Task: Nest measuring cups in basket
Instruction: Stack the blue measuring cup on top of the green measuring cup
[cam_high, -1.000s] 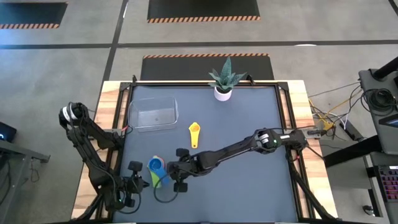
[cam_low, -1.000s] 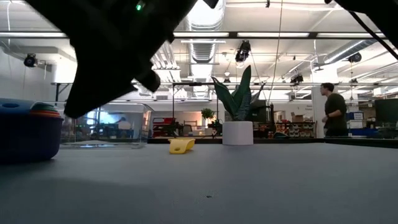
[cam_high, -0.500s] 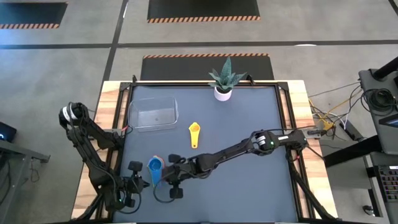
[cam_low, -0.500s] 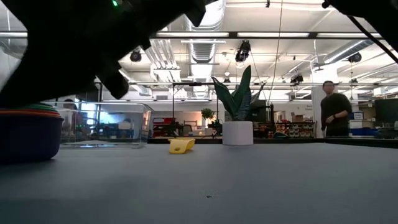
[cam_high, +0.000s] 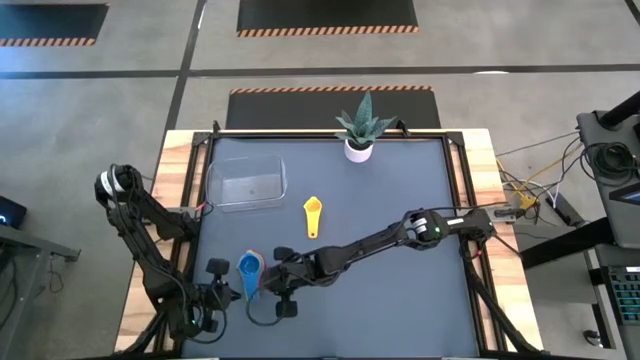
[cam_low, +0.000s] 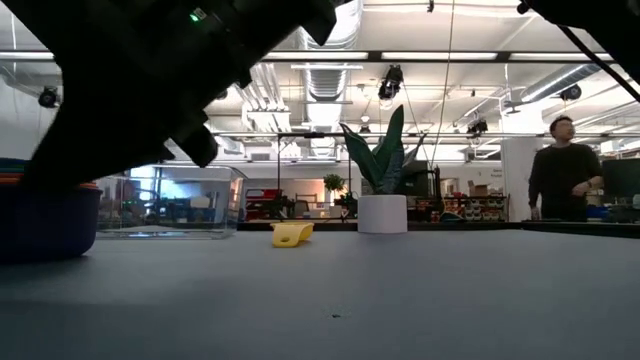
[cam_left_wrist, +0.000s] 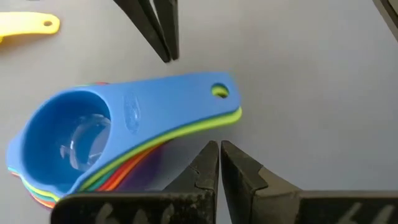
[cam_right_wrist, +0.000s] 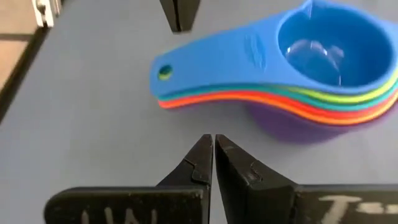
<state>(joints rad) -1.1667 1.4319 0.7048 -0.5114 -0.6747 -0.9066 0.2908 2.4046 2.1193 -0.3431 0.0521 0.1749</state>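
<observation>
Glossy plastic measuring cups (cam_right_wrist: 292, 68); matt table (cam_right_wrist: 93, 124)

No legible txt or labels.

Nested cups (cam_high: 249, 269), blue uppermost, lie outside the clear basket (cam_high: 246, 184) — yellow cup (cam_high: 312, 215) apart.

Evenly lit from overhead ceiling strips (cam_low: 420, 57); soft, faint shadows on the matte bench (cam_high: 400, 200). Dark, blurred arm (cam_low: 150, 80) looming close at table height; glare inside the blue cup (cam_right_wrist: 323, 50).
</observation>
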